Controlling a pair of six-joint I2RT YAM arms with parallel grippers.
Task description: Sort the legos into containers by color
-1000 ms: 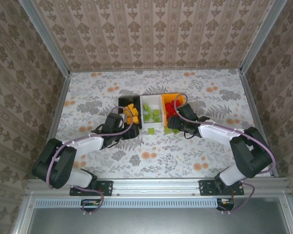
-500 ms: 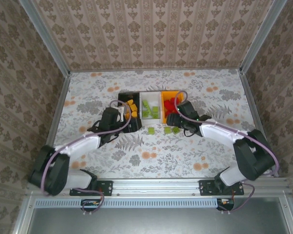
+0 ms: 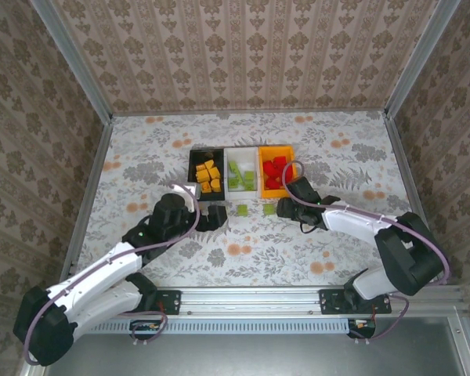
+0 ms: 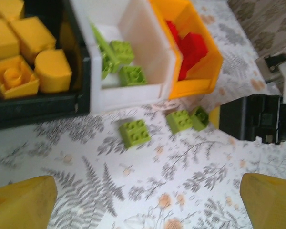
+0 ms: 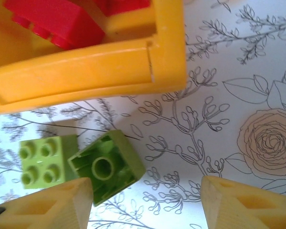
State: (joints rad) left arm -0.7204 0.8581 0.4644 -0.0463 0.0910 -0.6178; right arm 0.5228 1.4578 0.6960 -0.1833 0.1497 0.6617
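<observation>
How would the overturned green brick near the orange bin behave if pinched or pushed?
The overturned green brick shows a hollow underside, so probably light and stiff. Its smooth sides might slip in a pinch. Boxy, it should slide rather than roll, likely nudging the studs-up brick beside it.

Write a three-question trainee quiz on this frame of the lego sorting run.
1. Which bin holds the red bricks? A black, B white, C orange.
2. True or false: the right hand is shut.
3. How many green bricks lie loose on the table, outside the bins?
Key: 1 C, the orange bin. 2 False, it is open. 3 Three.
</observation>
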